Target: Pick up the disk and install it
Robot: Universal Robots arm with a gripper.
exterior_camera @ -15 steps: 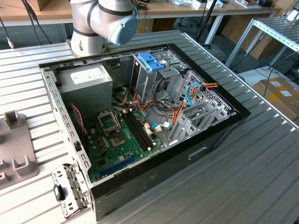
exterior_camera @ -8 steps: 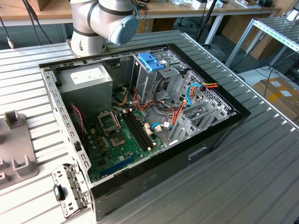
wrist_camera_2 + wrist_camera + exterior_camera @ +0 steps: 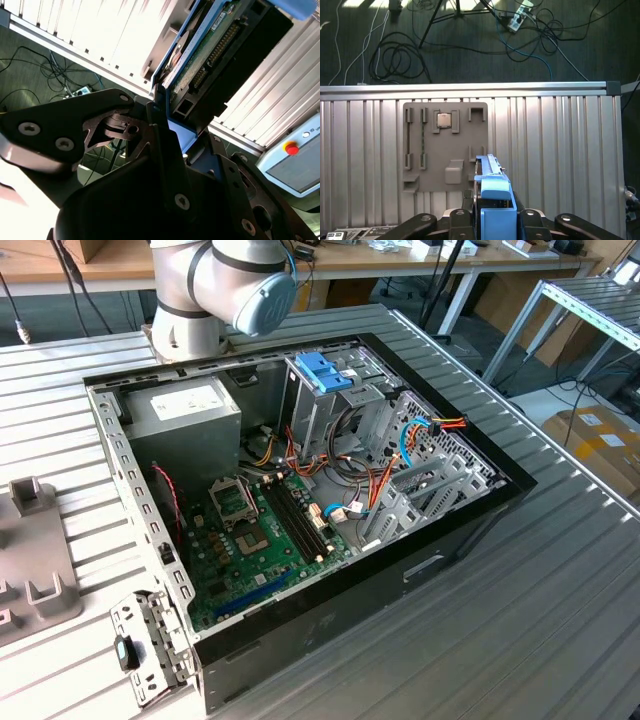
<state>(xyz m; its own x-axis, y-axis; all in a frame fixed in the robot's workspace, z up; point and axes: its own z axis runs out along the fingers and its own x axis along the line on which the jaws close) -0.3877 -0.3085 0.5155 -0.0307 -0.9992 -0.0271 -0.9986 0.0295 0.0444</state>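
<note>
In both wrist views my gripper (image 3: 495, 216) (image 3: 172, 125) is shut on the disk. In the first wrist view the disk (image 3: 492, 187) is edge-on, its bright blue carrier rising between the black fingers (image 3: 469, 216). It hangs above a ribbed metal table. The second wrist view shows the disk's (image 3: 220, 45) dark body and green circuit board, with a blue rail along one side. In the exterior view the open computer case (image 3: 150, 530) lies on the table. Its metal drive cage (image 3: 310, 410) stands at the back with a blue clip on top. The arm (image 3: 230, 280) rises behind the case.
A grey fixture plate (image 3: 445, 145) with a processor chip (image 3: 445, 120) lies on the table under the gripper, and also at the exterior view's left (image 3: 30, 550). Cables (image 3: 395, 55) lie on the floor beyond the table edge. A pendant with a red button (image 3: 290, 148) sits nearby.
</note>
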